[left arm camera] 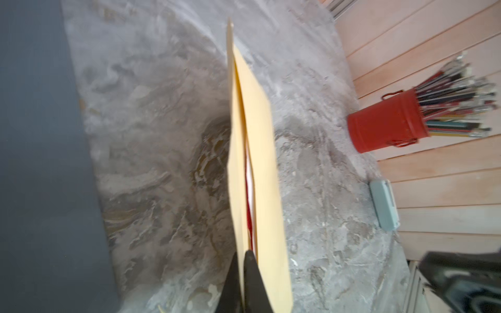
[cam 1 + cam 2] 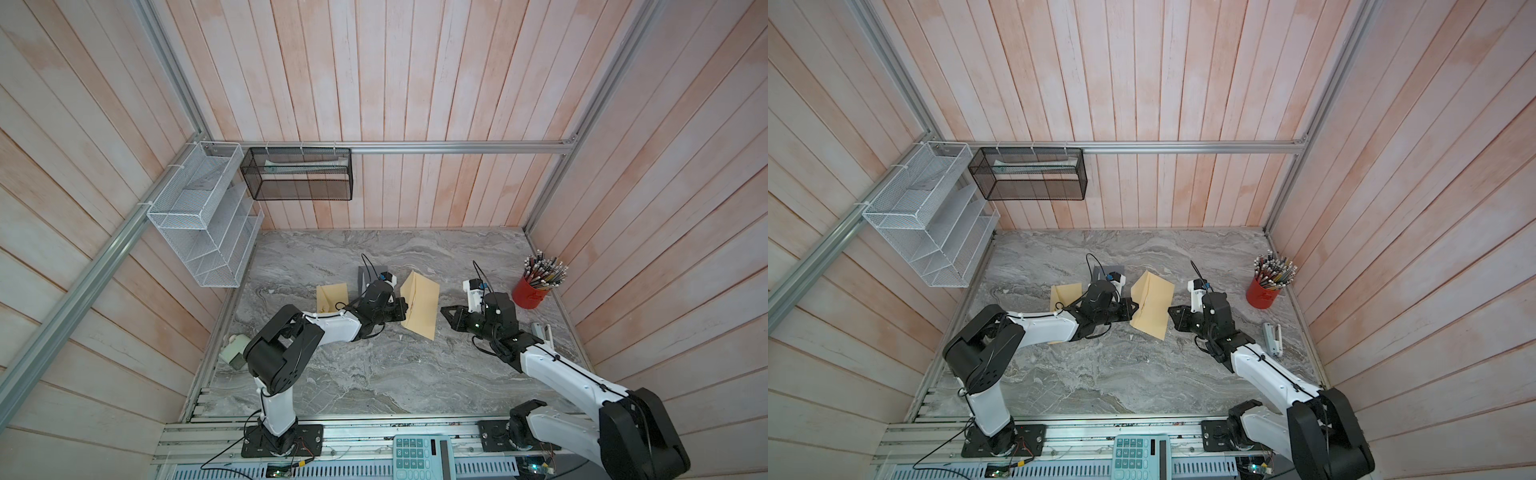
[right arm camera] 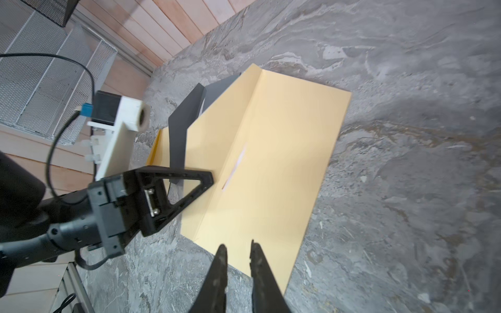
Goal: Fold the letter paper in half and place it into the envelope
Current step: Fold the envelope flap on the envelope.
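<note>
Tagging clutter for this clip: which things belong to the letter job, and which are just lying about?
Job: envelope, letter inside it, left hand gripping it.
Lying about: pencil cup, stapler, calculator, white rack, black basket, grey sheet.

White-shelled arms (image 2: 332, 328) with black joints, black triangular jaws, thin black cables.

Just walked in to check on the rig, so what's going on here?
The left gripper is shut on one edge of the manila envelope, lifting that side off the marble table. White paper with a red edge shows inside the envelope's opening. The right gripper sits at the opposite edge, jaws slightly apart, apparently gripping nothing.
</note>
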